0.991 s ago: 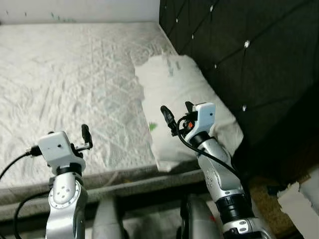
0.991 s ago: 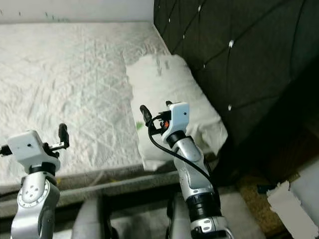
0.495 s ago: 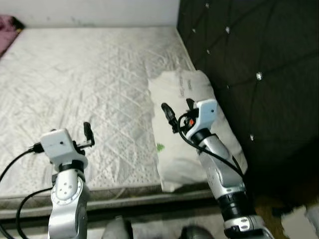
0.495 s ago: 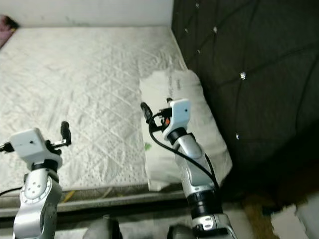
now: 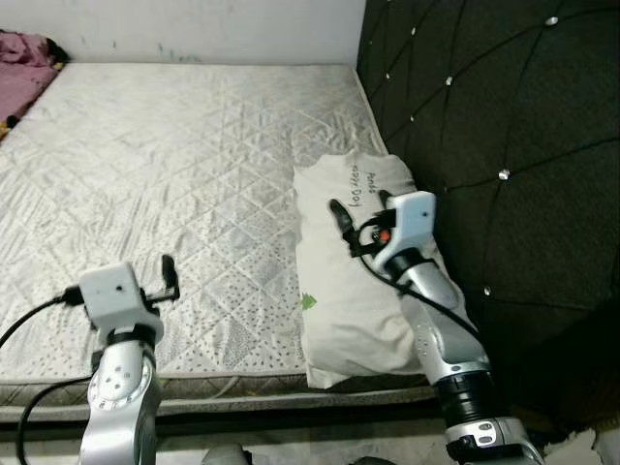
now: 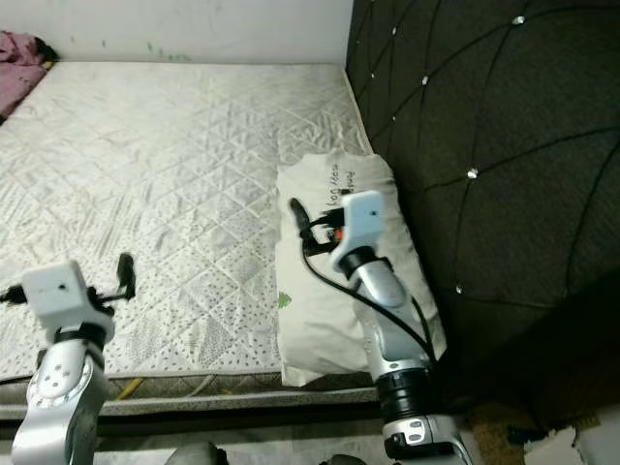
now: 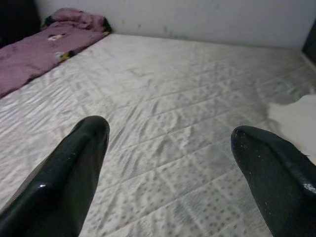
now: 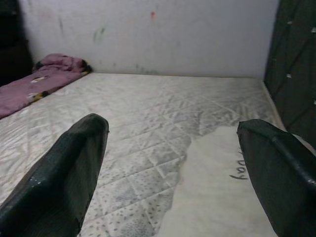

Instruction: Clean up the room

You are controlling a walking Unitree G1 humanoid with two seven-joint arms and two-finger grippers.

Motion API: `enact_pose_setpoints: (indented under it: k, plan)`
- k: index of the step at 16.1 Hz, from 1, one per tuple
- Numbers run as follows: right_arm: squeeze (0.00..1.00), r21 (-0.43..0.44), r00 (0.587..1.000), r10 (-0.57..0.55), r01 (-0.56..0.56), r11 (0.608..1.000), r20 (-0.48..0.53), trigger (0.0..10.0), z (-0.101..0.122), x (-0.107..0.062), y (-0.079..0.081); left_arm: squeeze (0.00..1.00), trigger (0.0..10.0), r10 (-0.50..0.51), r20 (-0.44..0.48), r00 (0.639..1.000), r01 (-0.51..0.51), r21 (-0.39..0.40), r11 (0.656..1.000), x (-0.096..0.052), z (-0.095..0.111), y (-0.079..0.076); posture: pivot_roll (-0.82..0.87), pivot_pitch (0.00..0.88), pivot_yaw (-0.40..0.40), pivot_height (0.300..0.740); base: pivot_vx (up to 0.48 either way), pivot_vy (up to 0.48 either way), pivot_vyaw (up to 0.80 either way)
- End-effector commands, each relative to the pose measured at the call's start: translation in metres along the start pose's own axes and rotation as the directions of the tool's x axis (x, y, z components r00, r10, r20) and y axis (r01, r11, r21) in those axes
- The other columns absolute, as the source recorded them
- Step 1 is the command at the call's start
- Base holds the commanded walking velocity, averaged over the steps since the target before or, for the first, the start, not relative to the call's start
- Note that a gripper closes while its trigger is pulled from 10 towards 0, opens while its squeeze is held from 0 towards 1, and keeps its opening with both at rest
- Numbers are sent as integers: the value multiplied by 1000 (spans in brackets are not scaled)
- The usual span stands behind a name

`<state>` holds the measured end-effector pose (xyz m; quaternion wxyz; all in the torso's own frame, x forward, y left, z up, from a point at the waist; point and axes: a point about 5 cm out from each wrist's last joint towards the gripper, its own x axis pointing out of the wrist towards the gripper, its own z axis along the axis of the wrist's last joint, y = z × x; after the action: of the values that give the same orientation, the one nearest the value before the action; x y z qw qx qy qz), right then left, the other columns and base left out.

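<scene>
Hovering over the pillow point(image 5: 354, 291) — right gripper point(image 5: 360, 211), fingers wide; left gripper point(image 5: 167, 271) likewise open, over the bare mattress.

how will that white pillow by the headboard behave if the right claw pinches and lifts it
The white pillow looks soft and creased, so it would probably sag and fold around the right claw. It is likely light for its bulk. Lying flat on the mattress, it shouldn't roll.

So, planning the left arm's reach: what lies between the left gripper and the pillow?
Bare quilted mattress, as the left eye view shows; the left gripper hovers open, the pillow lies by the headboard.
</scene>
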<state>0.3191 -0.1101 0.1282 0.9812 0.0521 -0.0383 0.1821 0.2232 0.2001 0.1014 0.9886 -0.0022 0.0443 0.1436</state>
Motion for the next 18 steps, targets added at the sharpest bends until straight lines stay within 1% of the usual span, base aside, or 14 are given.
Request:
enact_pose_setpoints:
  k: [1, 2, 3, 6, 7, 8, 9, 11, 13, 14, 15, 16, 17, 18]
  plan:
    - [0, -1, 999, -44, 44, 999, -23, 10000, -3, -2, -5, 0, 10000, -40, -3, 999, 40, -49, 998, -6, 2, -5, -12, 0, 1, 740, 0, 0, 0]
    - [0, -17, 991, -117, 116, 993, -70, 10000, -10, -4, -13, 0, 10000, -105, 24, 994, 107, -71, 992, -12, 1, -7, -4, 0, -2, 740, 0, 0, 0]
    - [0, -60, 982, -163, 158, 986, -98, 10000, -14, -5, -18, 0, 10000, -73, 13, 997, 74, -52, 996, -13, -2, -4, -1, 0, -3, 740, 0, 0, 0]
    - [0, -16, 993, -101, 100, 995, -67, 10000, -12, -7, -9, 0, 10000, -55, 9, 998, 55, -48, 997, -10, -2, -3, 1, 0, -1, 740, 0, 0, 0]
    - [0, -26, 992, -100, 98, 995, -74, 10000, -13, -6, -7, 0, 10000, -64, 24, 998, 65, -24, 998, -7, 1, -6, 1, 0, 1, 740, 0, 0, 0]
    - [0, -27, 993, -92, 90, 996, -70, 10000, -11, -2, -6, 0, 10000, -63, 29, 998, 62, 36, 997, -3, 4, -9, 2, 0, 2, 740, 0, 0, 0]
    - [0, -44, 994, -91, 88, 995, -68, 10000, -10, 2, -5, 0, 10000, -125, 29, 992, 124, 18, 992, -1, 6, -15, 4, 0, 4, 740, 0, 0, 0]
    - [0, -40, 992, -103, 100, 994, -71, 10000, -10, 4, -7, 0, 10000, -112, 43, 993, 112, 10, 994, 0, 8, -14, 4, 0, 4, 740, 0, 0, 0]
    - [0, -60, 988, -144, 141, 988, -60, 10000, -9, -6, -13, 0, 10000, -71, 46, 996, 70, 18, 997, -2, 6, -4, -11, 0, 3, 740, 0, 0, 0]
    - [0, -68, 988, -143, 139, 988, -59, 10000, -8, -10, -14, 0, 10000, -57, 67, 996, 54, 46, 997, -4, 8, 0, -16, 0, 3, 740, 0, 0, 0]
    - [0, -110, 985, -163, 155, 982, -61, 10000, -8, -15, -17, 0, 10000, -38, 75, 996, 33, 66, 997, -8, 8, 4, -20, 0, 3, 740, 0, 0, 0]
    - [0, -205, 973, -225, 213, 955, -40, 10000, -5, -25, -29, 0, 10000, 0, 62, 998, -6, 91, 996, -17, 4, 14, -19, 0, 2, 740, 0, 0, 0]
    - [0, -164, 970, -244, 237, 958, -21, 10000, -4, -32, -34, 0, 10000, 14, 51, 999, -19, 89, 996, -21, 1, 18, -19, 0, -2, 740, 0, 0, 0]
    - [0, -166, 958, -286, 278, 946, -28, 10000, -2, -48, -48, 0, 10000, 41, 42, 998, -45, 90, 995, -23, 0, 22, -23, 0, -8, 740, 0, 0, 0]
